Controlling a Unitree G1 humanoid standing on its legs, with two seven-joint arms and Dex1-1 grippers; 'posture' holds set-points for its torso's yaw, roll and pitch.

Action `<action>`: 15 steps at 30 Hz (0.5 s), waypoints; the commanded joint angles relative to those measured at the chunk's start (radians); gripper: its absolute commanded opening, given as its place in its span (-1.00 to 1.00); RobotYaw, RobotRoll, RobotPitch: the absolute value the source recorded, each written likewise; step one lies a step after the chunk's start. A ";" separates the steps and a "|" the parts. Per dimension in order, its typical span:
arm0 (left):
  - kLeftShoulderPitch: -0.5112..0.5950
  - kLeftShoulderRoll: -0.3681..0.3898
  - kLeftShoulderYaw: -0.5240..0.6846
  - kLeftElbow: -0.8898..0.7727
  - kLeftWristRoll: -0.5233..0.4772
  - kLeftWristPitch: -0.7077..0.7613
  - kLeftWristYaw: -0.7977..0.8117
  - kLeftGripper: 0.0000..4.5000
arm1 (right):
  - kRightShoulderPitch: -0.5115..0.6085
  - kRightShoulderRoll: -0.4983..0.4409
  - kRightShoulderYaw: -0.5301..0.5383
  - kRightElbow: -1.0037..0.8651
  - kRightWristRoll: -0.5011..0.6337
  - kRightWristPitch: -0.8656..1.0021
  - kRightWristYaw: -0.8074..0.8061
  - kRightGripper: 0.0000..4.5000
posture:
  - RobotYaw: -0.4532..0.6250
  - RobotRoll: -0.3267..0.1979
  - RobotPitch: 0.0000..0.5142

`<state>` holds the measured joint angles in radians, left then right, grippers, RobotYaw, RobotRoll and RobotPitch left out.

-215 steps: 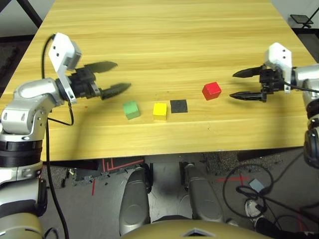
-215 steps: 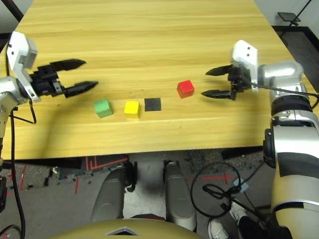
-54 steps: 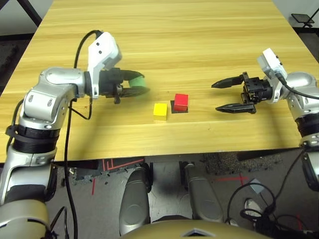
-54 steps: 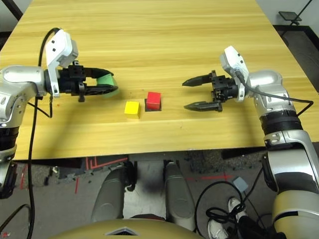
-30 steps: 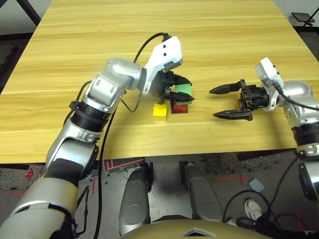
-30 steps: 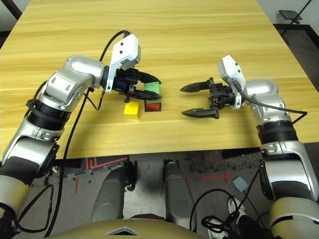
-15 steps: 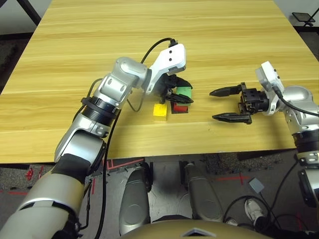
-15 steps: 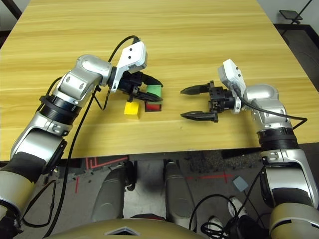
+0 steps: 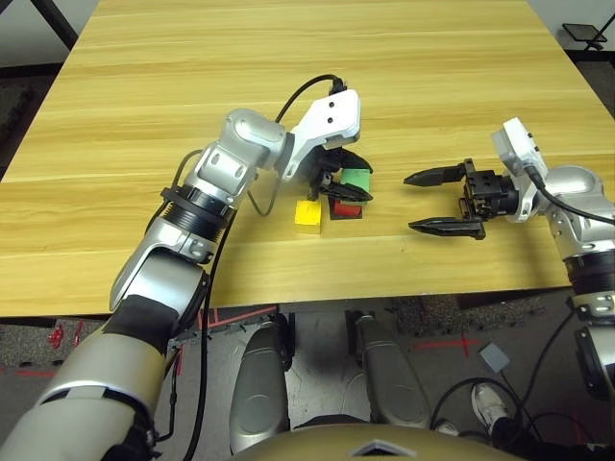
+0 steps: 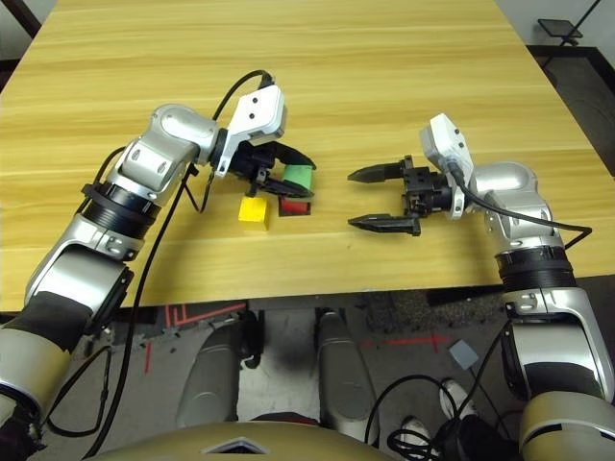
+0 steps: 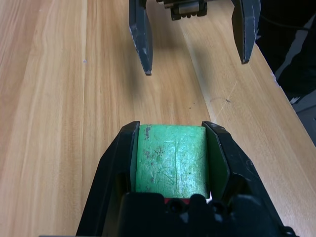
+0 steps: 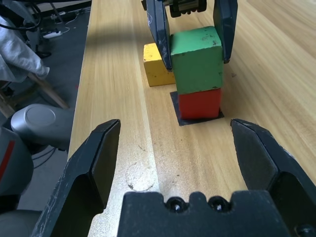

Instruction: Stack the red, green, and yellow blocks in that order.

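Between the fingers of my left pincer [image 11: 172, 160], the green block [image 11: 172, 160], grasped by two opposite sides; directly beneath it, the red block [image 12: 200, 103], upon a black square patch [image 12: 220, 114]; just beside my left pincer, the yellow block [image 12: 157, 66], upright on the wooden table [image 9: 221, 269]; farther off, across from these, my right pincer [image 10: 384, 199], spread wide, holding nothing.

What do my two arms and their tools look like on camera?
Silver arm segments with black joint bands; each wrist carries a white bracket with dark holes and a trailing black cable. The left tool and right tool match: two black, tapered fingers each, edges scuffed.
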<state>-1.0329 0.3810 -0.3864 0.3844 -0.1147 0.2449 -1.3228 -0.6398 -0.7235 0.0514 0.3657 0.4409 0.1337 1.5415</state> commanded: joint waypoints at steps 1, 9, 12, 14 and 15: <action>0.022 0.010 -0.017 0.021 0.032 0.001 -0.009 -0.09 | -0.010 0.003 -0.004 0.005 -0.013 0.008 0.003 1.00 | -0.13 0.26 -0.01; 0.035 0.015 -0.012 -0.012 0.032 0.042 -0.020 0.84 | -0.021 0.006 -0.004 0.018 -0.021 0.008 0.013 1.00 | -0.11 0.25 -0.02; 0.042 0.046 0.001 -0.077 0.007 0.096 -0.060 0.99 | -0.028 0.008 -0.004 0.028 -0.027 0.006 0.016 1.00 | -0.09 0.25 -0.04; 0.048 0.081 0.017 -0.131 -0.011 0.145 -0.080 0.99 | -0.032 0.010 -0.003 0.035 -0.030 0.003 0.017 1.00 | -0.08 0.24 -0.04; 0.055 0.108 0.024 -0.165 -0.018 0.178 -0.087 0.99 | -0.034 0.012 -0.003 0.037 -0.032 0.003 0.018 1.00 | -0.08 0.24 -0.05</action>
<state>-0.9943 0.4590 -0.3800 0.2822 -0.1124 0.3740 -1.3867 -0.6718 -0.7161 0.0517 0.3951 0.4149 0.1403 1.5478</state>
